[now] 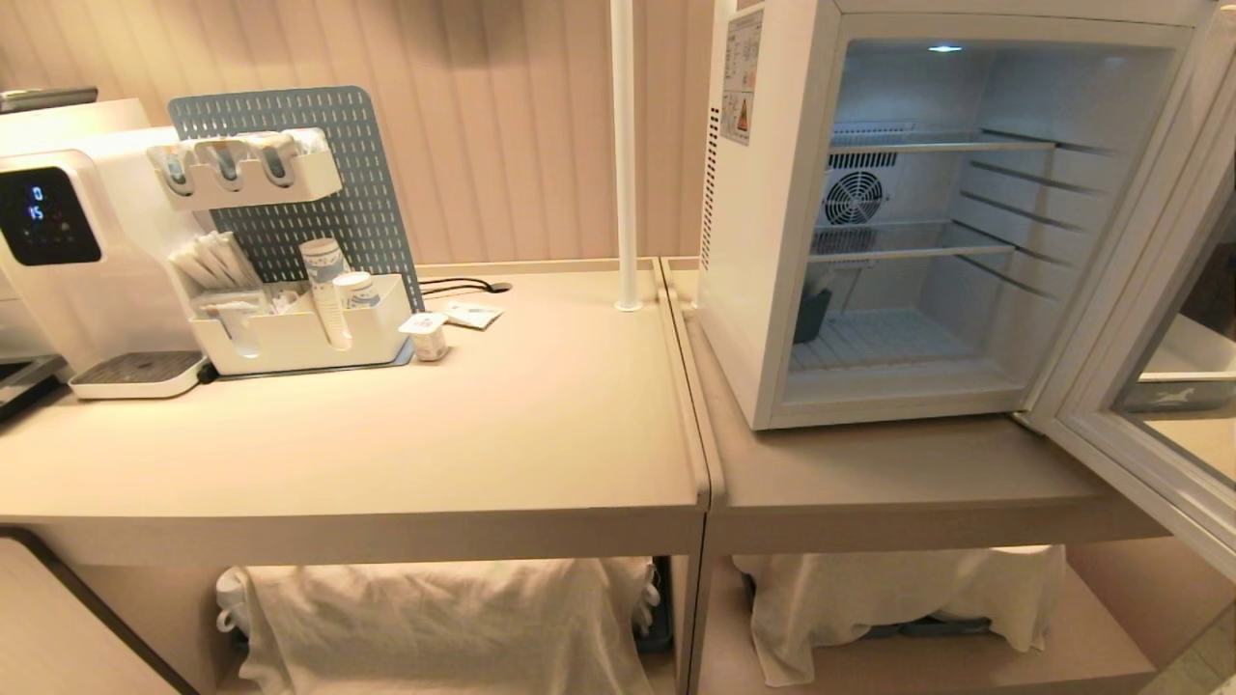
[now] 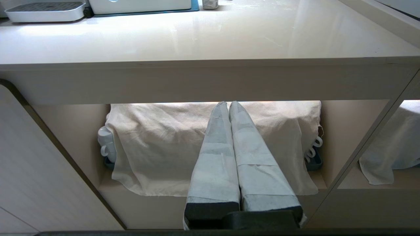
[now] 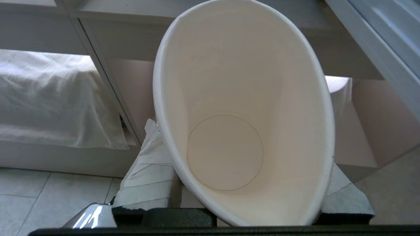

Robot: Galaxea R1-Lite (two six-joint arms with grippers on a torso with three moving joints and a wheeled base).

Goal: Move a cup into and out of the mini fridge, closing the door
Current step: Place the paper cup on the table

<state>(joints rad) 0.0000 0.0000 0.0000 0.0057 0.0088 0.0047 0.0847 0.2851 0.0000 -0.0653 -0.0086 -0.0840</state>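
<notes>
left claw (image 2: 229, 105) closed before cloth (image 2: 154, 144)

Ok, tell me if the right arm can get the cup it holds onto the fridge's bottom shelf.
Probably yes: the door stands wide open and the fridge floor looks mostly bare. The right gripper holds the cup below counter level.

On your left, a white water dispenser with a dark display panel (image 1: 58, 241) stands on the beige laminate counter (image 1: 386, 434), its grey drip tray (image 1: 135, 372) in front. Beside it you see a blue-grey pegboard (image 1: 319, 183) with a white organiser bin (image 1: 299, 338) holding stacked printed paper cups (image 1: 323, 290). A tiny foil-lidded white tub (image 1: 426, 336) sits just beside the bin, flat white sachets (image 1: 473, 314) near it. White pole (image 1: 625, 154) behind. Crumpled white cloths (image 1: 435, 618) cover things on the lower shelf.
</notes>
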